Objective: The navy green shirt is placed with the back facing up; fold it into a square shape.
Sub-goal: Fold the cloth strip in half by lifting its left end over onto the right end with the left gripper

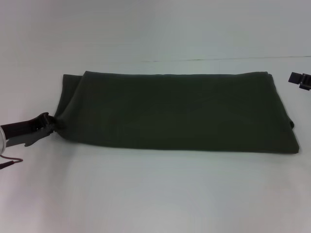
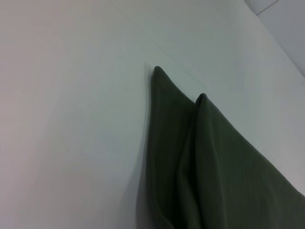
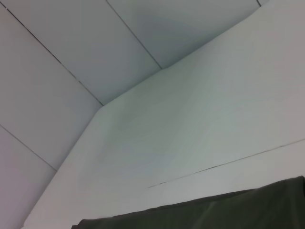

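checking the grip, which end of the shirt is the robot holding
The left end: the left gripper pinches the shirt at its near left corner, where the fabric bunches. The right gripper hangs clear of the right end.

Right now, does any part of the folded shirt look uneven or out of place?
Yes. The navy green shirt lies folded in a long band, but its left end is bunched and pinched where the left gripper holds it. The right gripper is off the cloth at the right edge.

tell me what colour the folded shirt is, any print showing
Plain dark olive green shirt, no print visible; the head view shows it best.
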Controlling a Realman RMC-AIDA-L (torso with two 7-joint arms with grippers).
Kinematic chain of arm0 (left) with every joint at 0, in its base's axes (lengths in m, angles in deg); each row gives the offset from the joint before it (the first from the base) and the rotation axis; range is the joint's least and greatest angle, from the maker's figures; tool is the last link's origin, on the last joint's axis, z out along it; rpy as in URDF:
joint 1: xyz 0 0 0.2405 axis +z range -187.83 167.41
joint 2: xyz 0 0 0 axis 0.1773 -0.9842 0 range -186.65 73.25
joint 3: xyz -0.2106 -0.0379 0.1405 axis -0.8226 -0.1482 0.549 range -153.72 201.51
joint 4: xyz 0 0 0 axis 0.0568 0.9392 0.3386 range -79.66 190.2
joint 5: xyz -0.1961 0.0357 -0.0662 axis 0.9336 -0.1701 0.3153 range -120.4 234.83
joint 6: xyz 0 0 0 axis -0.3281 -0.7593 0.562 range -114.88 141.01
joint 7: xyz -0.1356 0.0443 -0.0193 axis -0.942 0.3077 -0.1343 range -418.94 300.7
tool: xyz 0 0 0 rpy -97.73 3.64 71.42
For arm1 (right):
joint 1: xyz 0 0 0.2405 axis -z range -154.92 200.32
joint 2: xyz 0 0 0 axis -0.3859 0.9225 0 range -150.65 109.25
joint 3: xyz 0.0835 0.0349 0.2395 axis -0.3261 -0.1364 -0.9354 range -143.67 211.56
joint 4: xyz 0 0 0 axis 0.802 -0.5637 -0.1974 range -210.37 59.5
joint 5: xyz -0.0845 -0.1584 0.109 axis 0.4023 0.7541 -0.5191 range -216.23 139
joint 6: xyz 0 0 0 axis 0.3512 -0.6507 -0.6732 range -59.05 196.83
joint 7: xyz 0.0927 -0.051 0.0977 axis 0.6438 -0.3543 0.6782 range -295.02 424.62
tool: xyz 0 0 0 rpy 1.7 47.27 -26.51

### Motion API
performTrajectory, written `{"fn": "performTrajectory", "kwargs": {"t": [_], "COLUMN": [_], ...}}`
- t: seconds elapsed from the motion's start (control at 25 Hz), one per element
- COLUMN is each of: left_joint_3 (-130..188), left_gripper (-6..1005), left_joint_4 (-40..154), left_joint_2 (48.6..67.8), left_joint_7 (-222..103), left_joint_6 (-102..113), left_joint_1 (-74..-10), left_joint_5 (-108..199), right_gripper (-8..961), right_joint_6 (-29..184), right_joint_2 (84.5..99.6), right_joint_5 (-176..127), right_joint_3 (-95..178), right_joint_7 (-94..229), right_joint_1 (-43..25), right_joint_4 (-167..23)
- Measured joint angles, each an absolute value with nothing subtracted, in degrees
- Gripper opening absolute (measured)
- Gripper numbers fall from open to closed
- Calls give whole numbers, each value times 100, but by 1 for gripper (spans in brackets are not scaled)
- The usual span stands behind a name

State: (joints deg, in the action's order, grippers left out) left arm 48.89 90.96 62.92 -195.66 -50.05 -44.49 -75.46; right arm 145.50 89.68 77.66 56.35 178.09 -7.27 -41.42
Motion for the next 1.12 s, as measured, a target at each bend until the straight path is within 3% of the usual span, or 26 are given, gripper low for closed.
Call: {"fn": "performTrajectory", "kwargs": {"t": [0.2,0.56,1.12], "left_joint_3": [4862,4457,3421], "left_gripper": [39,39,39], "left_joint_4": [9139,9442,10031], "left_joint_2": [6306,6394,6336], "left_joint_7": [-19535,-19089,-18659], "left_joint_6": [-5014,-5449,-5848], "left_joint_1": [-4400,-3929,-3160], "left_joint_5": [-7565,-7187,-7198], "right_gripper": [681,681,682], "right_joint_6": [14514,14497,14139], "right_joint_2": [9007,9119,9501], "right_joint_5": [7766,7568,7449], "right_joint_3": [5636,5635,5688], "right_joint_7": [17775,17661,17468], "right_joint_1": [-727,-736,-1008], "right_joint_4": [-4142,-4200,-4237]}}
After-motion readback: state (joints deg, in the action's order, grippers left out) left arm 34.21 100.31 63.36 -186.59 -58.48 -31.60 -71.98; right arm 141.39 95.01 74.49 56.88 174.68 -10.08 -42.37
